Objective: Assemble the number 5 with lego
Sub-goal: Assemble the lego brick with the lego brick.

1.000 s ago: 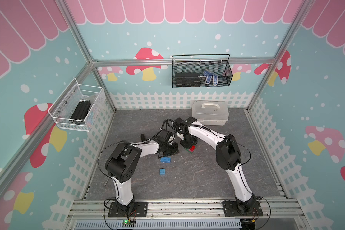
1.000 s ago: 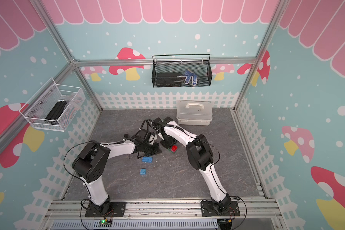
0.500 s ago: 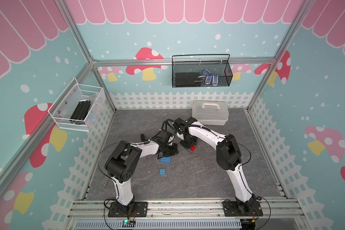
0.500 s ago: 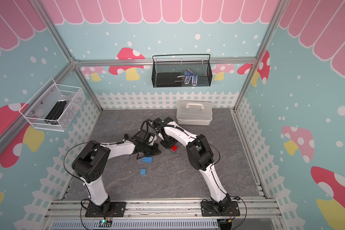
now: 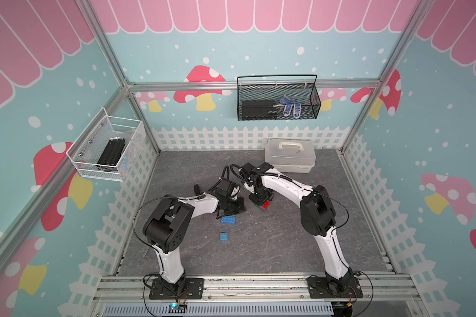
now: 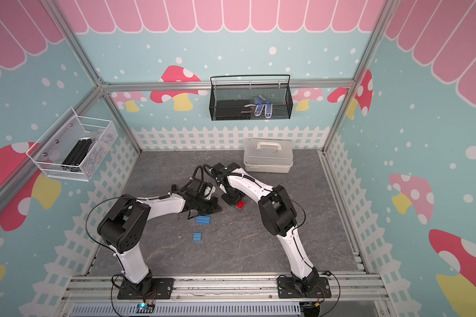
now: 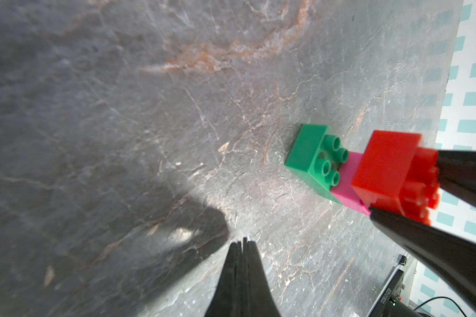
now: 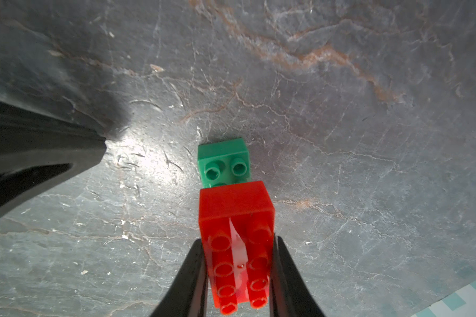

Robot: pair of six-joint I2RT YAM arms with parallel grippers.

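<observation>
Grey worktop (image 5: 259, 247), middle: right pincer (image 8: 238, 240) clamped on the red brick (image 8: 235, 205), which sits over the pink brick (image 7: 349, 175) and green brick (image 8: 223, 153); left pincer (image 7: 242, 243) closed, empty, just beside. I'd say I'm on the step of seating red. Next calls for a square press down, letting go, then going for the short blue brick (image 5: 224, 236).

A grey, stone-patterned table (image 5: 259, 247) fills the floor of the booth. Near its back edge sits a pale plastic case (image 5: 289, 160) with a carry handle, lid down. On the back wall hangs a black wire basket (image 5: 308, 108) holding a flat black box (image 5: 257, 105) and a pair of blue-and-white gloves (image 5: 289, 109). On the side wall hangs a white mesh basket (image 5: 99, 174) with a black bundle (image 5: 112, 152) inside. A white picket fence (image 5: 231, 138) print runs around the walls.
</observation>
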